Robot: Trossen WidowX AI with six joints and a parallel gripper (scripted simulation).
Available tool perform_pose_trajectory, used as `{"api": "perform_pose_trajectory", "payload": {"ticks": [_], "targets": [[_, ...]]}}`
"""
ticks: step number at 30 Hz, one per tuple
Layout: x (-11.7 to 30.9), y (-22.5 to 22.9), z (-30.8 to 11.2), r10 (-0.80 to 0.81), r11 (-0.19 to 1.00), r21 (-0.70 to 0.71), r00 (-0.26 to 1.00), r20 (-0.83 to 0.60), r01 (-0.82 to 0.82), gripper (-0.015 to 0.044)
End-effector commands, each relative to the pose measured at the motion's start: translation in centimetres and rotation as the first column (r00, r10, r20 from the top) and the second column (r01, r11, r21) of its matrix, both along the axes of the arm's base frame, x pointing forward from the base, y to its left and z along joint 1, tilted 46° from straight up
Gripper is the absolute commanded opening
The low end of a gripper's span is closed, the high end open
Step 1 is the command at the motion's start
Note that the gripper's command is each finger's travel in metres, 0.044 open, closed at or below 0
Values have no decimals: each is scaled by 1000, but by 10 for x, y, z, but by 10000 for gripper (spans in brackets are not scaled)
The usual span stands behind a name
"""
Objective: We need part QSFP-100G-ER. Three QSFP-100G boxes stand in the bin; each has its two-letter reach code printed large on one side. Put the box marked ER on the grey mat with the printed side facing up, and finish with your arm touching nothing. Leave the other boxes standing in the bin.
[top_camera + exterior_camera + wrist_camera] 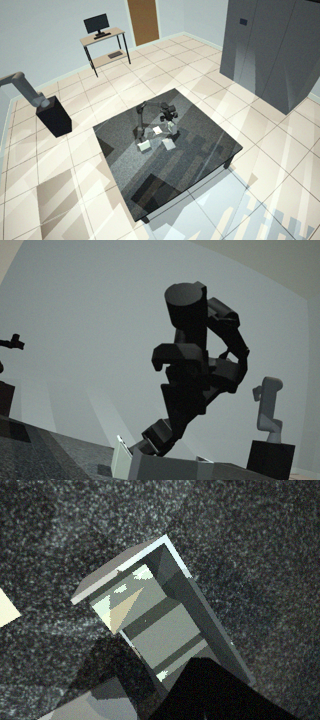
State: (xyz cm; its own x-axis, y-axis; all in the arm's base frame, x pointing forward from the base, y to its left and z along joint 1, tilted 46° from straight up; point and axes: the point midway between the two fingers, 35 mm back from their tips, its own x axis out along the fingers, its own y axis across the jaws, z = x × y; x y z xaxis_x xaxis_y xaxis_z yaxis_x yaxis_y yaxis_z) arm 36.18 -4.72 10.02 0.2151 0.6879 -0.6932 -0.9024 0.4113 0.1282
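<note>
The grey bin (174,129) (168,468) (115,565) sits on the table and looks slanted in the wrist view. Three pale boxes stand in it in a row: one near the far wall (150,597), one in the middle (167,630), one partly hidden behind my gripper (172,667). No reach code shows on them. My gripper (169,120) (199,666) is shut with nothing held, over the bin; I cannot tell how high the tips are. The light grey mat (169,145) (85,707) lies beside the bin with nothing on it.
A cream card (157,128) (6,611) lies beside the bin; its print is unreadable now. A pale green block (143,146) (120,464) stands near my arm's base. The dark table (160,165) carries all of these. Another arm on a black pedestal (54,118) stands away from the table.
</note>
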Motion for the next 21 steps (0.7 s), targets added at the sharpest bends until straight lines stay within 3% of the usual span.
{"api": "perform_pose_trajectory", "payload": {"ticks": [1,21], "targets": [[-1,1,0,-77,997,23,997,-29,78,0],[-8,6,7,-442,868,142,871,-215,475,0]]}}
